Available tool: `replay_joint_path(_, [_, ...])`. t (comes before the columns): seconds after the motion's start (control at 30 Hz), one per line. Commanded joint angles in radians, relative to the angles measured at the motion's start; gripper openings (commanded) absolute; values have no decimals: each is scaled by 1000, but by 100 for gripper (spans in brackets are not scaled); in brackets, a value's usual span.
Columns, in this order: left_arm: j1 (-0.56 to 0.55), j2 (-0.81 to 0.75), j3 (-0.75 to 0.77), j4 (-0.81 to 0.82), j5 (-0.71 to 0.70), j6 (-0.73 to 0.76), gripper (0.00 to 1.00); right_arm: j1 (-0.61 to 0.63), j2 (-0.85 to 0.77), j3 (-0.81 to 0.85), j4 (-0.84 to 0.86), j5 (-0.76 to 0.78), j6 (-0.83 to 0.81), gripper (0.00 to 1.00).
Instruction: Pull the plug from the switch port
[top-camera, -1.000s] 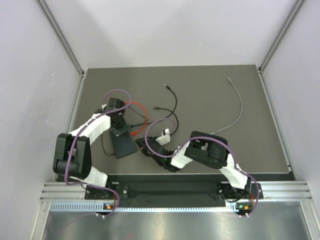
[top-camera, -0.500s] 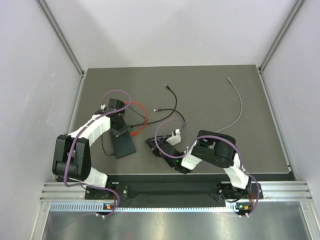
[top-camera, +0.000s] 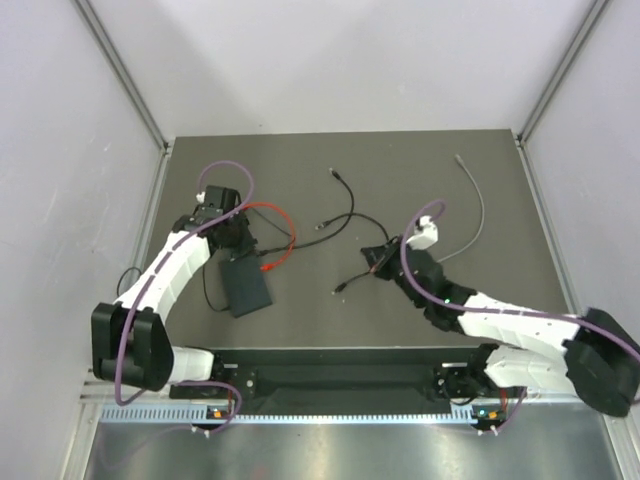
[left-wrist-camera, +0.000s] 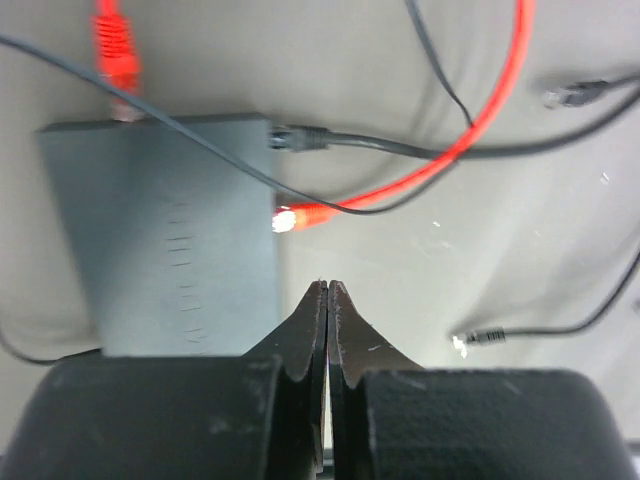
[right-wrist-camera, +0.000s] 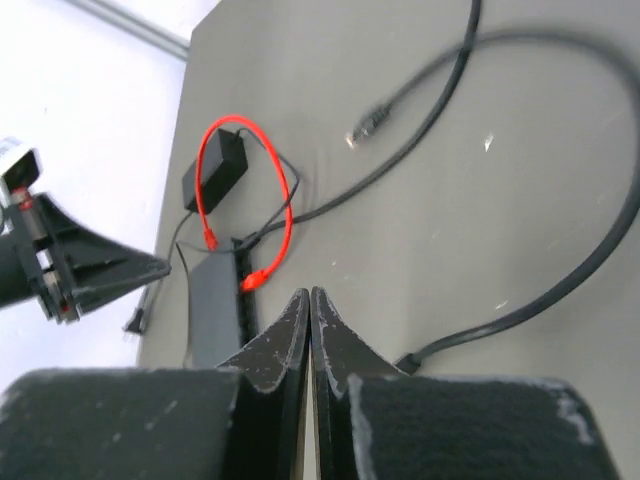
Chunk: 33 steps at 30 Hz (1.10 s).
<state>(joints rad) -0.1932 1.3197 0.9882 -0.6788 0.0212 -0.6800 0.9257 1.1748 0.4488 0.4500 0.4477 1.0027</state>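
Fingers (left-wrist-camera: 310, 335) on left gripper (left-wrist-camera: 327, 288) and right gripper (right-wrist-camera: 309, 293) are pressing together, empty. Switch (left-wrist-camera: 160, 250) is lying flat on the counter (left-wrist-camera: 450, 260), likely light, sliding easily; black plug (left-wrist-camera: 295, 137) is sitting at its edge: pinch stiff body, not cable (left-wrist-camera: 400, 148).

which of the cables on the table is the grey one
The grey cable curving along the far right of the table; the red cable and the black cables lie further left, nearer the switch.
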Motion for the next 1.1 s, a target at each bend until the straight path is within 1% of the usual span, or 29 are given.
replay_joint_path(0.0, [-12,35,33,42,89,30,0,-130,-131,77,-238,-166,-219,0])
replay_joint_path(0.03, [-15,41,35,51,95,33,0,-177,-164,115,-272,-200,-242,0])
replay_joint_path(0.07, [-17,45,35,67,111,37,0,-261,-170,140,-307,-219,-268,0])
replay_joint_path(0.1, [-17,56,33,71,115,37,0,-307,-172,163,-362,-275,-286,0])
replay_joint_path(0.17, [-17,70,36,81,135,40,0,-384,-168,223,-399,-328,-309,0])
replay_joint_path(0.2, [-18,82,40,87,149,42,0,-445,-164,237,-436,-392,-306,0])
replay_joint_path(0.23, [-22,88,49,88,158,45,0,-464,-137,264,-462,-408,-302,6])
replay_joint_path(0.27, [-25,98,55,90,164,53,0,-472,-110,280,-503,-420,-297,14])
replay_joint_path(0.3, [-26,116,62,94,172,54,0,-473,-84,290,-526,-472,-302,26])
replay_joint_path(0.33, [-28,127,75,97,195,57,0,-472,-40,281,-525,-487,-300,30])
replay_joint_path(0.37, [-28,139,81,99,204,57,0,-469,-27,259,-502,-498,-259,34])
replay_joint_path(0.4, [-28,165,87,101,212,57,0,-465,-21,228,-470,-523,-233,41])
replay_joint_path(0.43, [-28,176,98,102,221,59,0,-462,-18,161,-415,-532,-208,45])
replay_joint_path(0.5, [-28,206,102,108,238,60,0,-458,-17,105,-328,-532,-144,55])
replay_joint_path(0.63, [-28,240,83,146,279,56,0,-458,-6,-19,-246,-523,-64,55])
replay_joint_path(0.67, [-28,246,78,159,286,54,0,-455,0,-36,-199,-523,-35,55])
replay_joint_path(0.73, [-28,263,64,171,292,54,0,-455,44,-61,-166,-530,-15,55])
replay_joint_path(0.77, [-28,268,63,171,296,54,0,-455,68,-59,-154,-537,-4,55])
replay_joint_path(0.83, [-28,279,53,180,324,56,0,-450,137,-55,-71,-564,16,54])
replay_joint_path(0.9, [-28,271,47,183,318,59,0,-436,204,-50,-3,-567,39,53])
replay_joint_path(0.97, [-26,257,43,180,312,66,0,-424,253,-29,22,-561,72,52])
replay_joint_path(1.0, [-28,253,41,174,298,71,0,-419,299,-21,59,-551,85,50])
replay_joint_path(1.07, [-26,237,41,170,287,77,0,-410,341,-25,133,-543,140,45])
